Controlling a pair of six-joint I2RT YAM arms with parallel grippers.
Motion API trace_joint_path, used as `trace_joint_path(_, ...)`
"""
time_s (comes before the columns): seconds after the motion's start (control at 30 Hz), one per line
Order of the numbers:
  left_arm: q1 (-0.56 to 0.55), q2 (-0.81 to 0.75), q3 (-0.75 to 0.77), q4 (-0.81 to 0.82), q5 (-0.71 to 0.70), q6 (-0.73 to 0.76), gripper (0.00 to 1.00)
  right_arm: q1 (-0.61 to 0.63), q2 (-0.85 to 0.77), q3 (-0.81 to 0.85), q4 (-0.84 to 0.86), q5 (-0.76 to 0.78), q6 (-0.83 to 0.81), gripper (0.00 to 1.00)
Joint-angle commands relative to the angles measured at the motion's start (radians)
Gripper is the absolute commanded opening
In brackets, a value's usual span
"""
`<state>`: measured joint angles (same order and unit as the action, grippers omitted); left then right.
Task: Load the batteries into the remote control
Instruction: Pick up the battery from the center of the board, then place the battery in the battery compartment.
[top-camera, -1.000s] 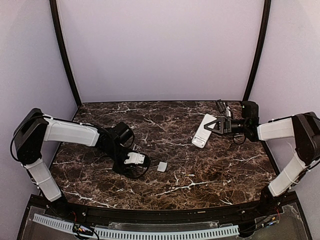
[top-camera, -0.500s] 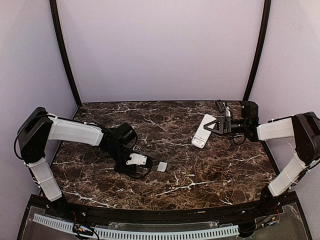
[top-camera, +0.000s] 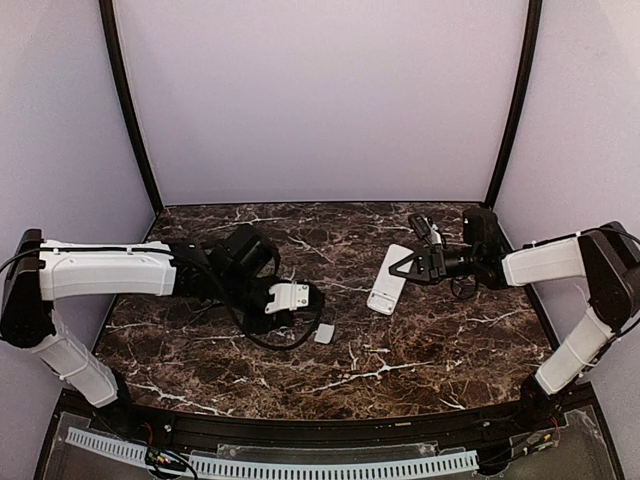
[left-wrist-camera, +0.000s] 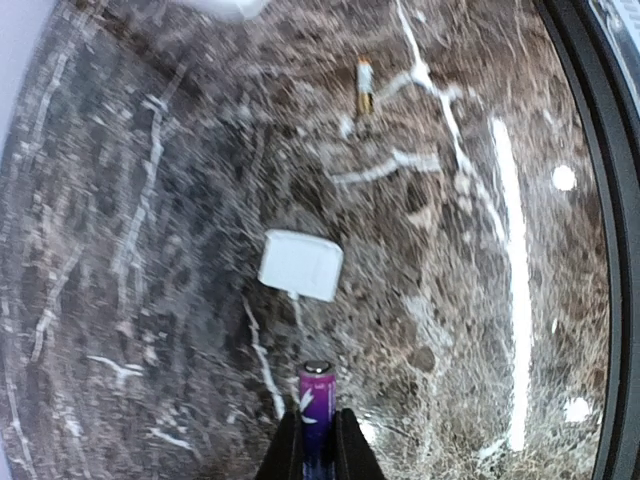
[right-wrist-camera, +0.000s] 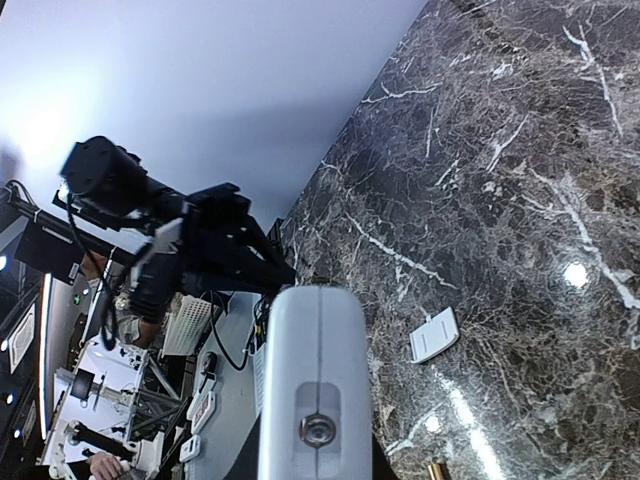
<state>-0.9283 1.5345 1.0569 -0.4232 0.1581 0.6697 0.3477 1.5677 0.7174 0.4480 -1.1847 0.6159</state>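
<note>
A purple battery (left-wrist-camera: 318, 400) stands up between the fingertips of my left gripper (left-wrist-camera: 318, 425), which is shut on it above the marble. A second battery (left-wrist-camera: 365, 88) lies on the table farther off. In the top view the left gripper (top-camera: 296, 300) hovers left of centre. My right gripper (top-camera: 402, 267) is shut on the white remote control (top-camera: 386, 282) and holds it tilted over the right half of the table. The right wrist view shows the remote's rounded end (right-wrist-camera: 318, 390) filling the space between the jaws, with the fingers mostly hidden behind it.
A small white flat cover piece (top-camera: 323, 333) lies on the marble table (top-camera: 200, 350) just below the left gripper, also in the wrist views (left-wrist-camera: 300, 265) (right-wrist-camera: 434, 335). Purple walls and black corner posts (top-camera: 130, 110) close the back.
The left jaws have closed on the battery, and that arm has stretched rightward and farther from the near edge with it. The right arm has carried the remote left, toward the centre.
</note>
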Motion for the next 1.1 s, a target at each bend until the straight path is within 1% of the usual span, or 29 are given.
trace_joint_path(0.0, -0.082, -0.063, 0.131, -0.006, -0.109, -0.135, 0.0, 0.064, 0.01, -0.015, 0.05, 0.037, 0.086, 0.0)
trace_joint_path(0.1, -0.123, -0.022, 0.244, -0.164, -0.12, -0.152, 0.0, 0.116, 0.015, -0.019, 0.067, 0.058, 0.127, 0.0)
trace_joint_path(0.13, -0.149, -0.004, 0.285, -0.205, -0.153, -0.152, 0.0, 0.135, 0.017, -0.021, 0.072, 0.065, 0.134, 0.0)
trace_joint_path(0.27, -0.243, 0.057, 0.363, -0.291, -0.277, -0.133, 0.0, 0.209, 0.036, -0.039, 0.135, 0.117, 0.191, 0.0)
trace_joint_path(0.37, -0.283, 0.112, 0.424, -0.358, -0.316, -0.13, 0.0, 0.24, 0.07, -0.051, 0.21, 0.139, 0.248, 0.0)
trace_joint_path(0.47, -0.323, 0.14, 0.445, -0.374, -0.36, -0.119, 0.0, 0.267, 0.104, -0.05, 0.252, 0.161, 0.279, 0.0)
trace_joint_path(0.7, -0.368, 0.216, 0.5, -0.42, -0.425, -0.117, 0.0, 0.319, 0.168, -0.03, 0.327, 0.194, 0.351, 0.0)
trace_joint_path(1.07, -0.386, 0.303, 0.536, -0.455, -0.494, -0.118, 0.0, 0.36, 0.199, -0.002, 0.35, 0.229, 0.399, 0.0)
